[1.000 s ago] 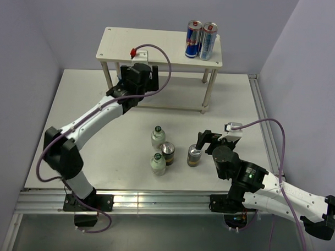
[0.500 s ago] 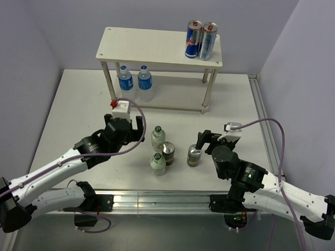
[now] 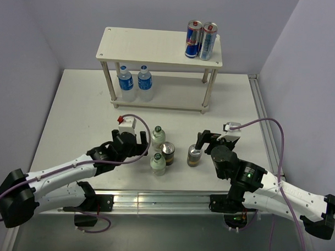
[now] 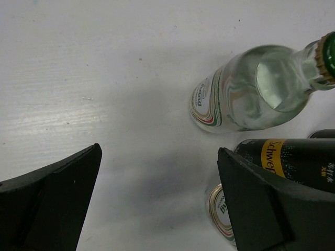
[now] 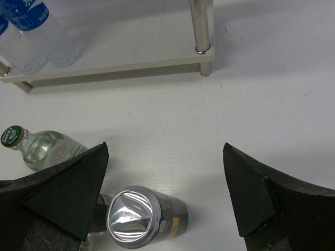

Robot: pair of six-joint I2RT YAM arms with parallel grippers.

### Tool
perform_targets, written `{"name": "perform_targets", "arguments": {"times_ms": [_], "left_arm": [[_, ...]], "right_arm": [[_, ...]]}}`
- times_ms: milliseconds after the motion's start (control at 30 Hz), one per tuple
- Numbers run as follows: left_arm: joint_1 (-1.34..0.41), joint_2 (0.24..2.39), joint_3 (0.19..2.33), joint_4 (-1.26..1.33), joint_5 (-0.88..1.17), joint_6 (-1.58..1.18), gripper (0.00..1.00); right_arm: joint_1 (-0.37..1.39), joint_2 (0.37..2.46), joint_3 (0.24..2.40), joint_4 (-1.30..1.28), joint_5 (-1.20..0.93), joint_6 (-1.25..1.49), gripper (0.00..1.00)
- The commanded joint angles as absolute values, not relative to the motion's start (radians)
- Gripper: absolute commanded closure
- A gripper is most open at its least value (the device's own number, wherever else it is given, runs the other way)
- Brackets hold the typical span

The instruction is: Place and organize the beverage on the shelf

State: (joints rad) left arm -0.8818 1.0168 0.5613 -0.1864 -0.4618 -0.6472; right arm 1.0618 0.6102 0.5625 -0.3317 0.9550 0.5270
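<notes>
Two water bottles [image 3: 125, 83] stand side by side on the lower tier of the shelf [image 3: 154, 45], at its left end. Four drinks are on the table [image 3: 80, 111], clustered close together in front of the arms: two green-capped bottles [image 3: 158, 136] and two short cans [image 3: 167, 152]. Two tall cans [image 3: 201, 39] are seen on the top tier, at the right end.

Left gripper [image 4: 157, 157]: jaws spread, nothing held, set low over the table. One green-capped bottle is ahead and right of the gap, not between the fingers. A second is partly hidden by the right finger.

Right gripper [image 5: 165, 151]: jaws spread, nothing held. The right can [image 5: 144, 217] is seen low in the wrist view, nearer the left finger than centred.

Step in hand, as judged: a green-capped bottle is to be picked by the left arm.

- The gap should be shifted right until it is centred on one bottle.
- The grasp is best taken on the wide body, below the neck.
- The neighbours are close, so the fingers should be slid in slowly to avoid tipping the can.
- The bottle should be kept upright and set beside the water bottles, like with like.
</notes>
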Motion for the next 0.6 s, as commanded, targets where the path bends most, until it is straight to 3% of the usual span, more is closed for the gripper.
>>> {"name": "perform_targets", "arguments": {"times_ms": [0,567], "left_arm": [[-0.891,1.066,0.548,-0.015,-0.431,-0.643,0.01],[-0.899,1.322,0.603,0.236,-0.365,-0.534,0.01]], "right_arm": [[1.063,0.612,0.568,-0.328,0.992,0.532,0.04],[1.063,0.611,0.563,-0.319,0.993,0.529,0.04]]}}
